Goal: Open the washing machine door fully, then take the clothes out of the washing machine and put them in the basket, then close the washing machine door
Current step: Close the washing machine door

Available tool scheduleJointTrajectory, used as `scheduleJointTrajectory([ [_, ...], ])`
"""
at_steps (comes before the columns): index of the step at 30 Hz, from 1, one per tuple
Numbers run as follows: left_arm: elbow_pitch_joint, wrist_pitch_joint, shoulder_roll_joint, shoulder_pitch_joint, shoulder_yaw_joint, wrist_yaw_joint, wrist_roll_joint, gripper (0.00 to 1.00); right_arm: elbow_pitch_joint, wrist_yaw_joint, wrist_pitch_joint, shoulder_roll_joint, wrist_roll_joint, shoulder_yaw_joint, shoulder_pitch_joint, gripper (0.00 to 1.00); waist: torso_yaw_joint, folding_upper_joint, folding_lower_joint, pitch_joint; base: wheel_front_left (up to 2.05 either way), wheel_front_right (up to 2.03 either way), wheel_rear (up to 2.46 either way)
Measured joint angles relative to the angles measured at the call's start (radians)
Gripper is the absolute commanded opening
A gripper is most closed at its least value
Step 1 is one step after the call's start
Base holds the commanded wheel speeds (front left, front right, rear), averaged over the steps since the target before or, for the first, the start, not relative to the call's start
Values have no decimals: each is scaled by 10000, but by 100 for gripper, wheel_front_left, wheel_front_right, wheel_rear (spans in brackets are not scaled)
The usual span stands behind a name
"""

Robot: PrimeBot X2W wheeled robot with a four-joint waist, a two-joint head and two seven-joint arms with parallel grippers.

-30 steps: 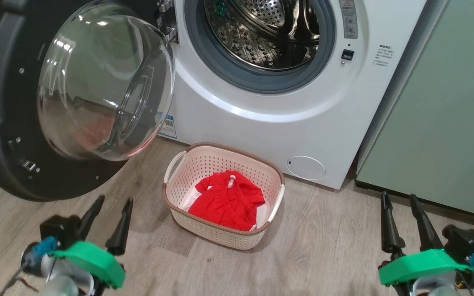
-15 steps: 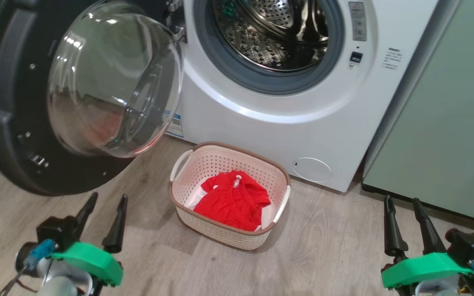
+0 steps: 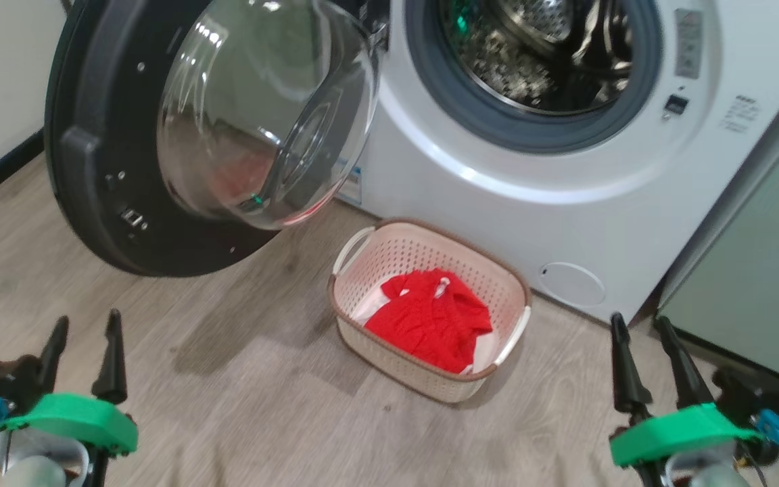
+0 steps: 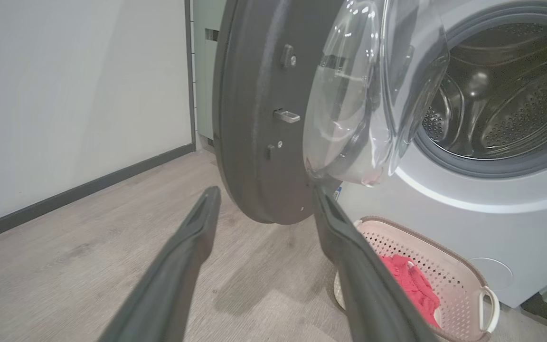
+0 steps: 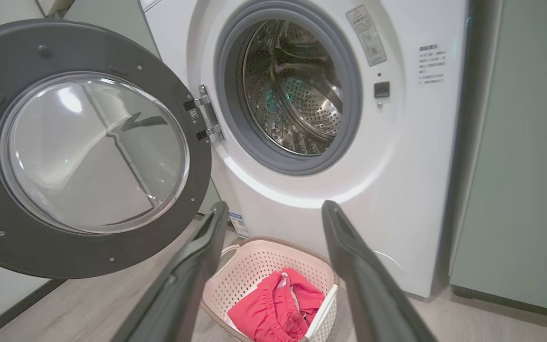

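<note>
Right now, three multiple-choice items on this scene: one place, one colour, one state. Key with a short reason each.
1. The clothes lie: A) in the drum B) in the basket C) on the floor
2. The basket's rim is: A) brown B) green C) black
3. The washing machine door is: A) shut B) swung open C) taken off
Key: 1 B, the red cloth sits inside the perforated walls; 2 A, a brown band rings its top; 3 B, it stands swung clear of the washing machine.
</note>
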Motion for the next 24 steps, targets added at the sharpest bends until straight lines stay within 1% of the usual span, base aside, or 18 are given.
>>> scheduleJointTrajectory([
  [7,-130,0,-362,-14,1170,0,196,100,255,0,0,-2,-4,499,-830,100,350,0,0,438,0,0,0],
  [11,-228,0,-623,-12,2010,0,128,100,378,0,0,-4,-6,637,-941,100,450,0,0,550,0,0,0],
  [12,-228,0,-623,-12,2010,0,128,54,378,0,0,-4,-6,637,-941,100,450,0,0,550,0,0,0],
  [14,-188,0,-732,-13,2573,0,-69,0,403,0,0,-4,-17,671,-941,100,471,0,0,574,0,0,0],
  [15,-134,0,-759,-39,2859,0,-253,0,420,0,0,-6,-17,675,-941,100,474,0,0,577,0,0,0],
  [17,130,-23,-826,-185,3453,0,-1024,0,447,0,0,-6,-17,704,-942,100,477,0,0,568,0,0,0],
  [20,874,-17,-736,-754,4163,0,-2621,0,449,0,0,-6,-17,736,-944,100,473,0,0,550,0,0,0],
  [21,1152,151,-625,-1077,4364,2,-3264,0,453,0,0,-8,-17,752,-943,100,467,0,0,541,0,0,0],
  [24,1701,1423,-19,-2299,4834,2,-4953,0,454,0,0,-8,-77,767,-937,100,449,0,0,504,0,0,0],
])
